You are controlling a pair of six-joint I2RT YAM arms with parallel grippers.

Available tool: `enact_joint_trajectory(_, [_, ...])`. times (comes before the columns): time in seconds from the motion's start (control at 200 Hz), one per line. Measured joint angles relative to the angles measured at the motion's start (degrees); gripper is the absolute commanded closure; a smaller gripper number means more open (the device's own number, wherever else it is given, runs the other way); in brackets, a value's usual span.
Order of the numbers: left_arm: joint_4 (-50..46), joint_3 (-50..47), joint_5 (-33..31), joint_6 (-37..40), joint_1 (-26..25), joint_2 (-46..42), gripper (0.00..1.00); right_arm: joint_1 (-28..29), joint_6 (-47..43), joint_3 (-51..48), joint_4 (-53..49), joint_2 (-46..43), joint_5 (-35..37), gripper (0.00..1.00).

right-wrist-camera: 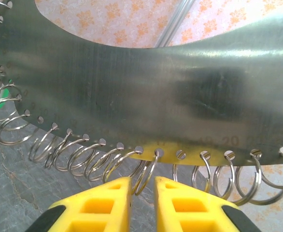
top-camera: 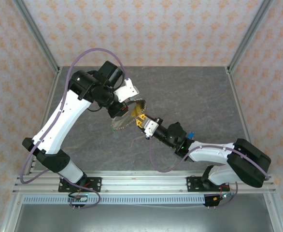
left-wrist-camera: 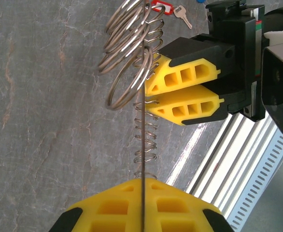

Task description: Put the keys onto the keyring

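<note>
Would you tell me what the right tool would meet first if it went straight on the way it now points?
Probably the wire ring hanging just ahead of the right tool, then the metal plate it hangs from; depth is hard to judge.

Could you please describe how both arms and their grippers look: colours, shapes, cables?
The left arm and the right arm have white shells with black joints and black bases. A thin lilac cable loops along each. The left gripper and the right gripper have black bodies and yellow wedge-shaped fingers with rectangular cut-outs.
</note>
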Motion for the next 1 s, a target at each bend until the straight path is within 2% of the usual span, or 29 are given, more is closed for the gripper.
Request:
enact_joint_trajectory(0.29, [0.0,0.0,0.04,0.0,0.0,0.0,1.0,0.0,1.16,0.31,2.56,1.16,0.81,0.83])
enact_joint_trajectory(0.465, [0.0,0.0,0.31,0.0,0.0,-0.02,1.0,0.0,1.6,0.72,3.41,2.16,1.25,0.89])
enact_joint_trajectory(0.656, [0.0,0.0,0.61,-0.02,0.0,-0.09,1.0,0.0,1.9,0.72,3.69,2.4,1.27,0.88])
enact_joint_trajectory(0.801, [0.0,0.0,0.7,-0.02,0.0,-0.17,1.0,0.0,1.9,0.72,3.85,2.49,1.27,0.92])
enact_joint_trajectory(0.891, [0.0,0.0,0.68,-0.04,0.0,-0.31,1.0,0.0,1.92,0.74,3.89,2.49,1.27,1.0])
enact_joint_trajectory(1.001, [0.09,-0.04,0.37,-0.5,-0.02,-0.48,1.0,0.0,2.05,0.74,4.0,2.49,1.68,1.0])
